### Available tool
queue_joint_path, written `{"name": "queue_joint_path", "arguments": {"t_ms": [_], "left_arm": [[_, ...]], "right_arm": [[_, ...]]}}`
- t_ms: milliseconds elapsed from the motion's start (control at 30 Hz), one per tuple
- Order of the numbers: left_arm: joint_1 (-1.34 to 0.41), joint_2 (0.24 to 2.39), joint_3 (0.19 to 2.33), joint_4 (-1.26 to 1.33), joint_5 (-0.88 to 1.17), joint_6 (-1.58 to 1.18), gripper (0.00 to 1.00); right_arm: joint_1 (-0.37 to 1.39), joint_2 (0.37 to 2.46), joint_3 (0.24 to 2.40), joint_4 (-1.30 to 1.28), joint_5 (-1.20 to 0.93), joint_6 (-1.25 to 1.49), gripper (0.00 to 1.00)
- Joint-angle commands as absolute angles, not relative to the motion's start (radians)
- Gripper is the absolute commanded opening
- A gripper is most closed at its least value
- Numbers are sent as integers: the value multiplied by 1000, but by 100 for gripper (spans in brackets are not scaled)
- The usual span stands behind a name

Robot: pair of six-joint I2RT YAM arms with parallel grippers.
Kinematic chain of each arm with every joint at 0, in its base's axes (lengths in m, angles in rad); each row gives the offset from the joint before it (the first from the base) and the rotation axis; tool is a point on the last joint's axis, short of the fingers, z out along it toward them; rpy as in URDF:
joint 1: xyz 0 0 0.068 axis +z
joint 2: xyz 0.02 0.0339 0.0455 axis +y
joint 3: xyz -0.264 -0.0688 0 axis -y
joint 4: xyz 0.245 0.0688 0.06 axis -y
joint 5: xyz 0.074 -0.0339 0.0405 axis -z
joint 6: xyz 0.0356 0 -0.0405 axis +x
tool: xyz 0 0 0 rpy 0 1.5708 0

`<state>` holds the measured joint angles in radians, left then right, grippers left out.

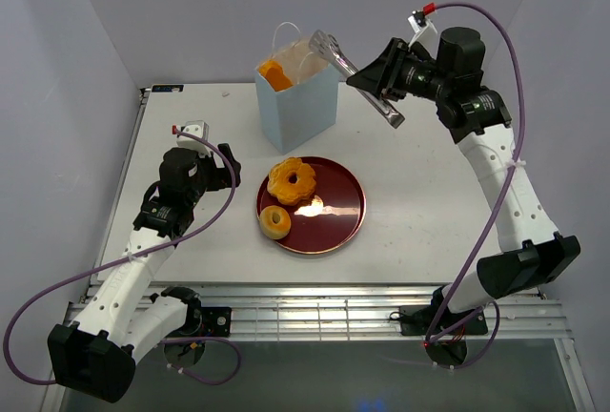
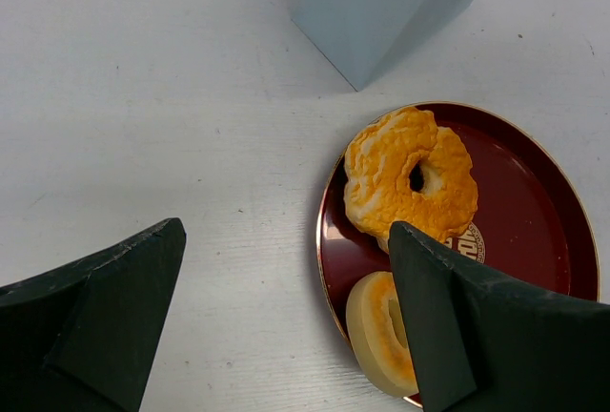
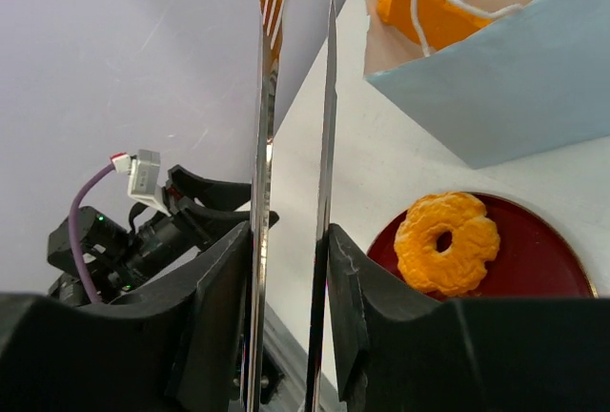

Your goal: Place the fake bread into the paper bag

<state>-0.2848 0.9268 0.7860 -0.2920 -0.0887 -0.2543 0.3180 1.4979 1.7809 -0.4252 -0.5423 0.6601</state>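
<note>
The pale blue paper bag [image 1: 300, 107] stands upright behind the plate and holds an orange bread piece [image 1: 276, 74], also seen in the right wrist view [image 3: 429, 7]. On the dark red plate [image 1: 338, 216] lie an orange ring pastry [image 1: 291, 180] and a pale golden ring roll [image 1: 275, 221]. My right gripper [image 1: 376, 73] is shut on metal tongs [image 1: 357, 73], whose empty tips hang over the bag's right rim. My left gripper [image 1: 227, 169] is open and empty, just left of the plate; its right finger covers part of the ring roll [image 2: 376, 326].
White walls enclose the table on the left, back and right. The bag's thin white handles [image 1: 286, 35] stick up beside the tongs' tips. The table's metal front rail [image 1: 315, 312] runs along the near edge.
</note>
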Motion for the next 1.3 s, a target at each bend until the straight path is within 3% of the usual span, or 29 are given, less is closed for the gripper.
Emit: {"name": "queue_joint_path", "arguments": {"t_ms": [0,333,667,833,1267], "left_arm": [[-288,907,805,-284,-87,-258,98],[-288,905,804,-282,-104,-258,98],[-288,910,801,-284,-109,-258,98],[-288,910,802,-285,-109,-258,98],[-290,911,802,-285,-109,-258,98]], "right_arm": [[307,1410,1764,-445,-461,546,42],[290,1140,1425,-434,-135,376,43],[285,910,839,-215,77,341,47],[285,940,678,-83,149,290,49],[285,1182,591,146,195,245,55]]}}
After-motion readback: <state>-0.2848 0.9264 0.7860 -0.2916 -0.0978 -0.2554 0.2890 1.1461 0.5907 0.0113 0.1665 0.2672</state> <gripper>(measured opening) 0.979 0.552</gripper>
